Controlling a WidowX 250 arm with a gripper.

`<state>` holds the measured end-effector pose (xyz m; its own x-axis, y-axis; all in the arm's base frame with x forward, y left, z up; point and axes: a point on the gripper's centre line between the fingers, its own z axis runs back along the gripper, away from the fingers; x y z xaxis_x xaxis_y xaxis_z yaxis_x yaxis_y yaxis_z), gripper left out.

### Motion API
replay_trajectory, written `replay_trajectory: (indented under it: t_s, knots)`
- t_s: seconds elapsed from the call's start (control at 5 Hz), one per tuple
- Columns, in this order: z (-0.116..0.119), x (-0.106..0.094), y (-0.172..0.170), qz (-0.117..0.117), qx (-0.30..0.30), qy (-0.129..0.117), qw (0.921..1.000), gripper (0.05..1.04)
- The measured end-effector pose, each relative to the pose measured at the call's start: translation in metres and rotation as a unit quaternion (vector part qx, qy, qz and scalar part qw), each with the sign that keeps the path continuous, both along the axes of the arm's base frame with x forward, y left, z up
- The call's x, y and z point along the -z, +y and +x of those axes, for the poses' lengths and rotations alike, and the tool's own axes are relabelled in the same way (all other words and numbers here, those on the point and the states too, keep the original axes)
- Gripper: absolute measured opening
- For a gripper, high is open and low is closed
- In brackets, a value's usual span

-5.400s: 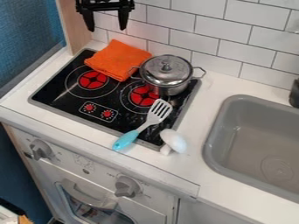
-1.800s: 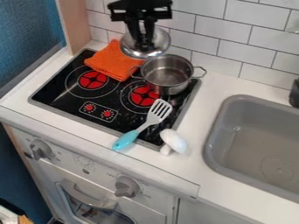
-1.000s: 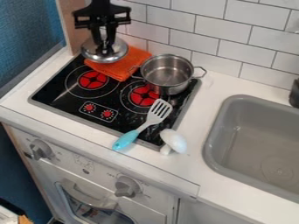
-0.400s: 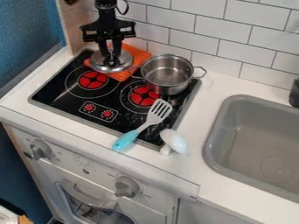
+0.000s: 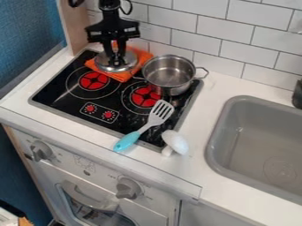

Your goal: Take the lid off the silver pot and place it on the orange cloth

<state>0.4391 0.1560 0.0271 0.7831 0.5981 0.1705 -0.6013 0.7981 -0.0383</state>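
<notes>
Gripper: your gripper (image 5: 115,57) is pinching the lid at its knob.
Lid: the metal lid (image 5: 108,66) is over the orange cloth (image 5: 141,58); you can't tell if it has full contact.
Setting down: ease it straight down, nearly level, until the cloth supports it.
Pot: give the nearby open pot (image 5: 169,78) room.
Release: open gently, then lift straight up so the knob doesn't snag.

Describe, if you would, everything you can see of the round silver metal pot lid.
The lid is shiny, domed side up and roughly level. The black two-finger end effector grips its top and hides the middle. It is over the folded orange cloth, left of the open silver metal pot in view; whether it touches the cloth is unclear.
</notes>
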Motion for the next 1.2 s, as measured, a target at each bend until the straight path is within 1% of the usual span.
replay_trajectory:
  t_s: [0.2,0.4,0.6,0.8,1.0,1.2]
  knots:
    - [-0.003,0.004,0.001,0.001,-0.004,0.011,0.9999,0.634]
    - [-0.003,0.004,0.003,0.004,-0.005,0.012,0.9999,0.924]
    - [-0.003,0.005,0.002,0.004,-0.006,0.013,0.9999,1.007]
    - [-0.003,0.004,0.003,0.005,-0.010,0.013,0.9999,1.001]
    - [-0.004,-0.020,0.008,0.031,-0.015,-0.007,0.9994,1.001]
    - [-0.005,-0.050,0.006,0.054,-0.016,-0.036,0.9977,1.001]
